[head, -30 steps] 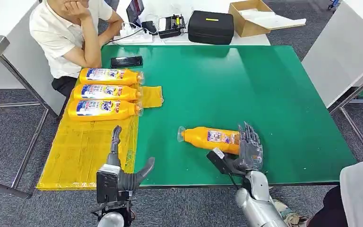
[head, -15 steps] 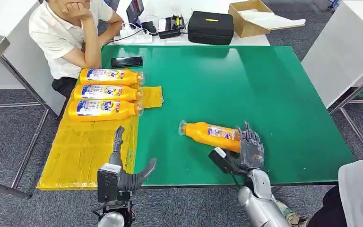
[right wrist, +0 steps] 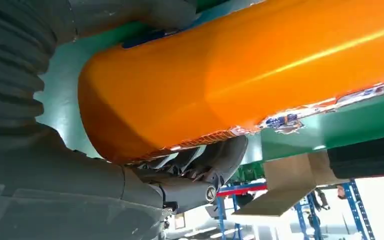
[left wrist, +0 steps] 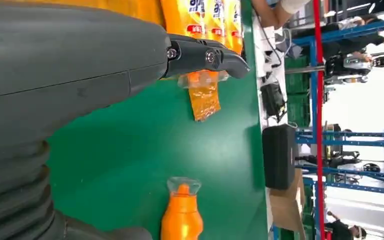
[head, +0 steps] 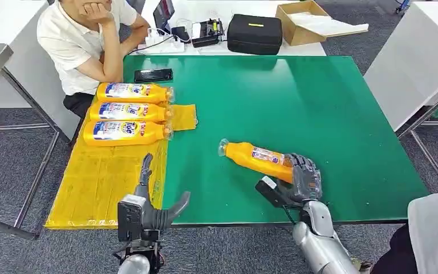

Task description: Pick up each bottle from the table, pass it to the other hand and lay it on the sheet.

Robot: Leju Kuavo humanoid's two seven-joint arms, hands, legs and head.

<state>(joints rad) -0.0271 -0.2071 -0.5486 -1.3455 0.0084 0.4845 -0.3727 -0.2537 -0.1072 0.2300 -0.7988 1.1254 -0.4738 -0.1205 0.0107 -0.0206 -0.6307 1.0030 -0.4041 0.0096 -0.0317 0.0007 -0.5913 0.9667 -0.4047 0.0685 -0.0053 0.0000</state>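
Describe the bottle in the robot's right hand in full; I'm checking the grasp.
The bottle is orange plastic with a clear cap and a white, blue and red label. It points cap-first toward the yellow sheet, base gripped by the right hand, fingers wrapped around its wide end. It is tilted, neck angled away over the green table. Whether it is fully lifted is unclear.

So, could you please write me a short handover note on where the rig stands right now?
Right hand: grips the base end of the fourth orange plastic detergent bottle, which lies tilted over the green table, cap end pointing toward the sheet.
Left hand: holds nothing, fingers apart, at the near table edge beside the yellow plastic sheet.
Done: three orange labelled bottles lie side by side at the sheet's far end.
Left: pass the held bottle to the left hand and lay it on the sheet, probably in the bare part nearer the robot.
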